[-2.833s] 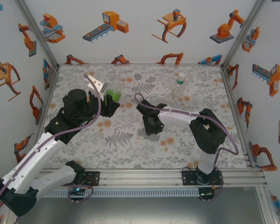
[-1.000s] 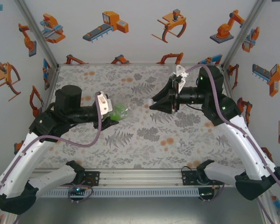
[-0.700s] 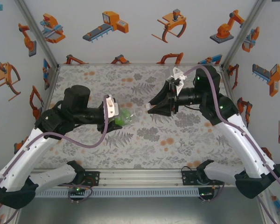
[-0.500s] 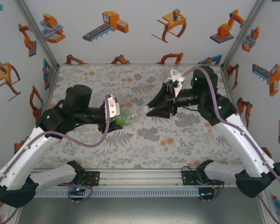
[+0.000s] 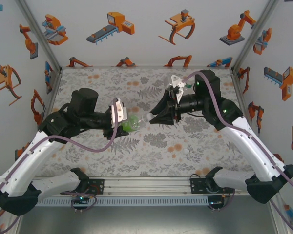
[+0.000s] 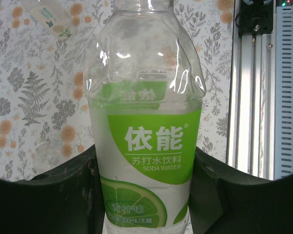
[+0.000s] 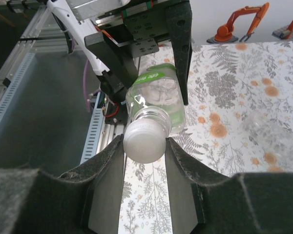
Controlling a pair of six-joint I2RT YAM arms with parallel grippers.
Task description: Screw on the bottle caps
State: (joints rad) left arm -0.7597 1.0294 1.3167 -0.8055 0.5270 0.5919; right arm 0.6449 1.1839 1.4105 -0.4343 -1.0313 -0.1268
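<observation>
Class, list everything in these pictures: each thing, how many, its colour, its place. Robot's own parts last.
bottle: one, clear with green label, held in the left tool
white cap: one, white, on that bottle's mouth, gripped by the right tool
clear bottle: one, clear, on the cloth
pale bottle: one, pale label, on the cloth; perhaps the same one
loose cap: one, white, on the cloth, front right; too small to be sure
cloth: one, grey leaves and orange blotches, beneath it all
walls: three, white with orange robot pictures
left tool: one, black, shut on the bottle
right tool: one, black, shut on the white cap
</observation>
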